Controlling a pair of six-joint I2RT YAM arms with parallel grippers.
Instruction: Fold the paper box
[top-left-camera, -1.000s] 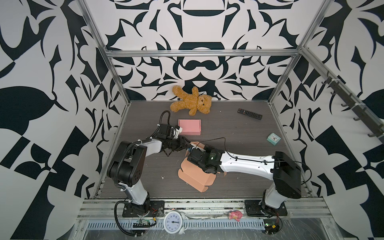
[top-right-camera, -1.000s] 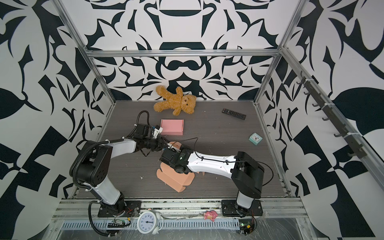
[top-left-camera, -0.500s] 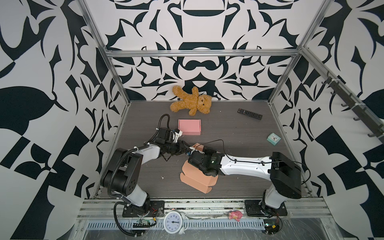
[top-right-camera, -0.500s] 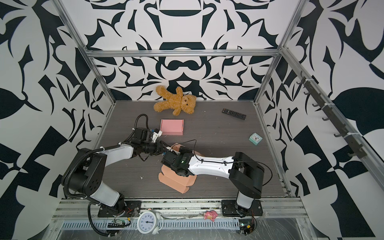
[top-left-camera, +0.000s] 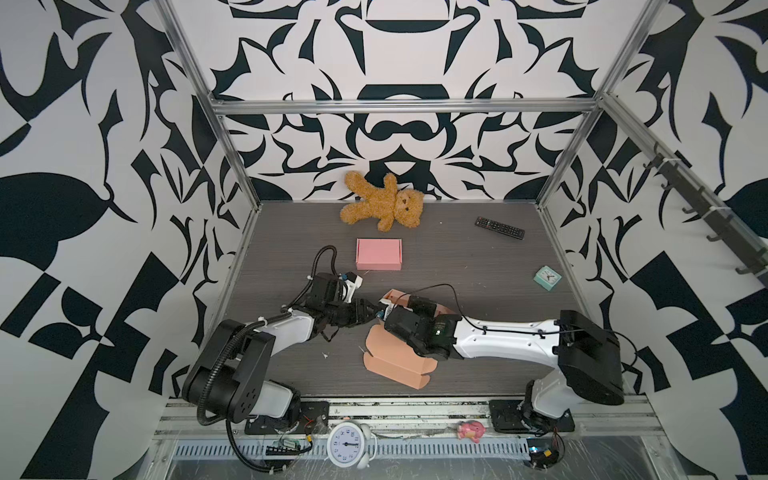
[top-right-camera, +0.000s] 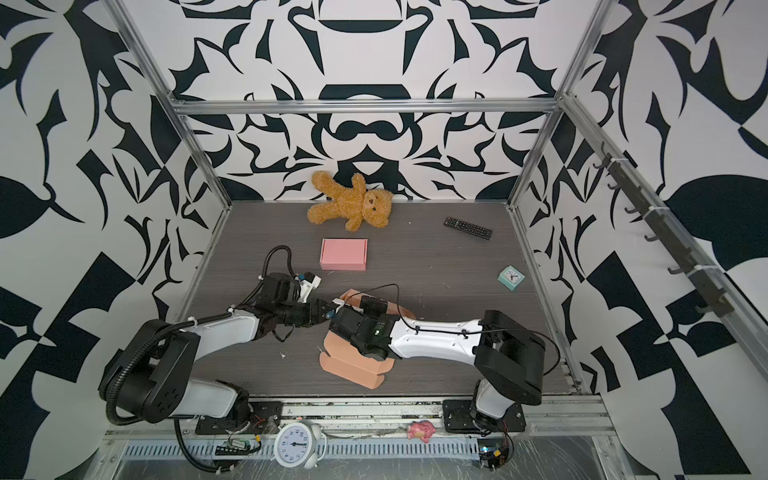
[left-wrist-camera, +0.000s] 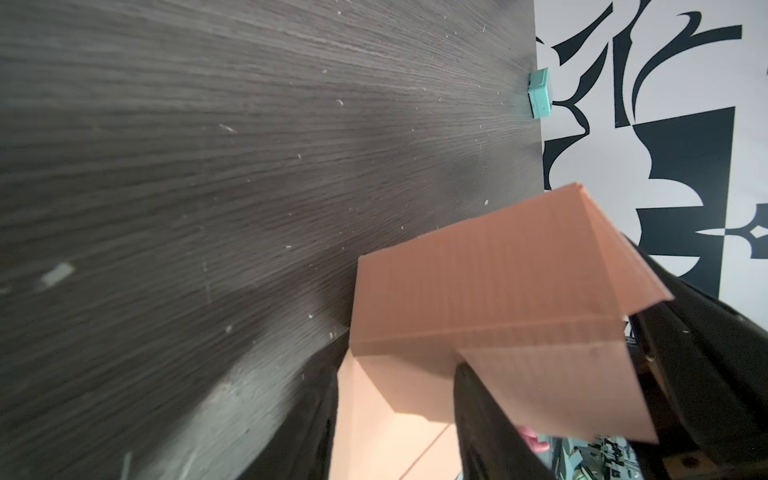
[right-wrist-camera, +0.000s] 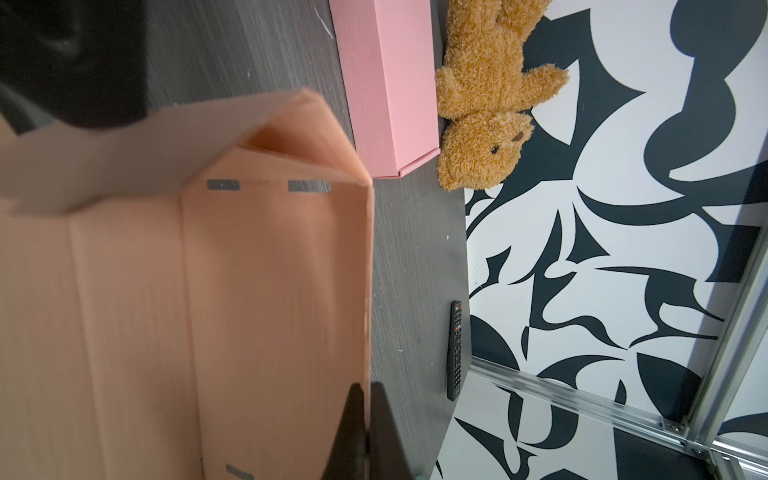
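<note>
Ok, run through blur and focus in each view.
Both top views: sharp throughout, soft shadows on the table. Left wrist view: the box is crisp, the near table smears, the left pincer's fingers are dark blurs. Right wrist view: teddy and pink box are sharp, the near box panel is soft.

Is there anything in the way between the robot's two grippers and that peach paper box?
Nothing visible. The right gripper is pinched shut on one wall of the paper box, and the left gripper sits right at its raised corner, jaws apart. The pink box and teddy bear lie farther back, clear of both.
</note>
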